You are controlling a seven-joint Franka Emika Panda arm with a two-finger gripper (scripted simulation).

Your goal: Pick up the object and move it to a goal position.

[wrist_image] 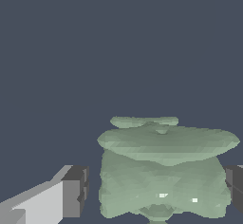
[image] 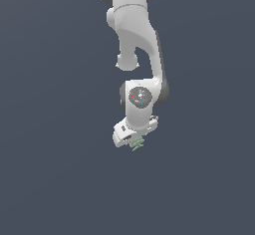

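Note:
The object (image: 137, 143) is a tiny pale green lump with jagged ridges, sitting just under the white hand in the exterior view. In the wrist view the object (wrist_image: 161, 171) fills the space between my fingers. My gripper (wrist_image: 156, 190) straddles it and stands open. One dark fingertip (wrist_image: 76, 192) is a narrow gap away from the lump's side. The other fingertip (wrist_image: 235, 187) is right at its opposite edge. From outside, the gripper (image: 133, 138) hangs low with the fingers mostly hidden by the hand.
The white arm (image: 137, 45) reaches down from the top of the exterior view. All around is a plain dark blue-grey surface (image: 60, 169) with no other objects or edges showing.

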